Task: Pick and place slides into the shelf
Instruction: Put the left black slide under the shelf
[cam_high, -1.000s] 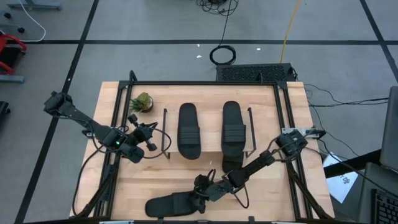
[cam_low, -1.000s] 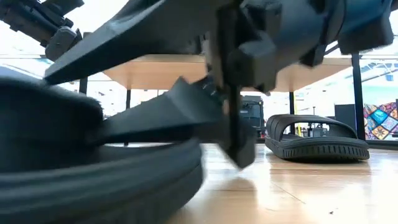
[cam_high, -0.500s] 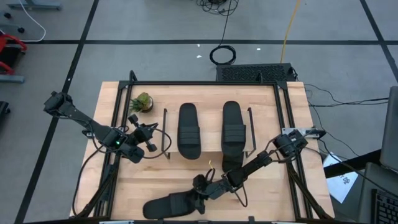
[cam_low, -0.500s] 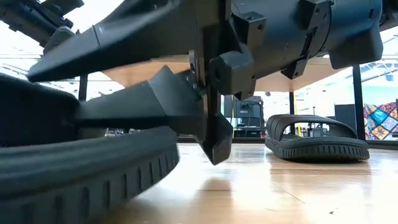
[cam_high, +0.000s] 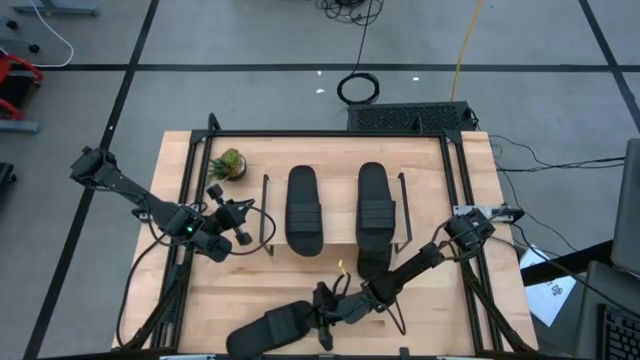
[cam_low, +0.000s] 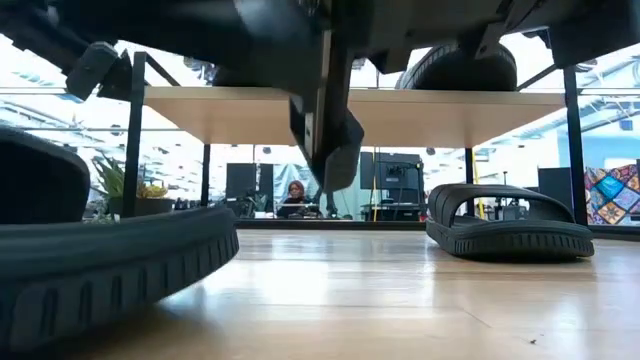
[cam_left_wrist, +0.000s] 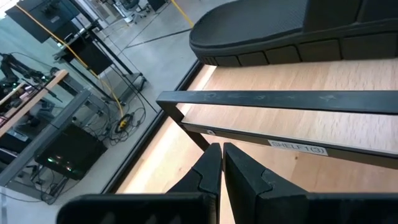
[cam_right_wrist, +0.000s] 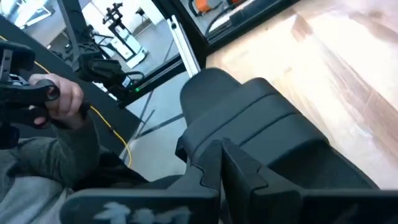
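Black rubber fills our near view: one slide (cam_high: 272, 330) lies at the table's front edge, its ribbed strap under the right gripper (cam_high: 327, 312), which reaches low across the table (cam_high: 440, 300) from the right side. In the right wrist view we see that gripper's two dark fingers (cam_right_wrist: 239, 171) pressed together with no gap, their tips hovering above the strap of this slide (cam_right_wrist: 267, 134); none of the strap is pinched between them. A person's hand (cam_right_wrist: 59, 96) holding a dark controller shows beyond the table edge in that view. From table height the same slide (cam_low: 110, 265) bulks large at the left, sole flat on the wood, with the right gripper (cam_low: 325, 140) hanging above it. Two more slides rest side by side on the top board of the shelf (cam_high: 336, 245): one toward the left (cam_high: 304, 210), one toward the right (cam_high: 376, 208). A fourth slide (cam_low: 510, 220) sits on the table beneath the shelf board. The left gripper (cam_high: 240, 222) waits just outside the shelf's left wire frame, and in its wrist view its fingers (cam_left_wrist: 245, 171) are closed on nothing. A small potted plant (cam_high: 228, 164) stands near the table's back left corner.
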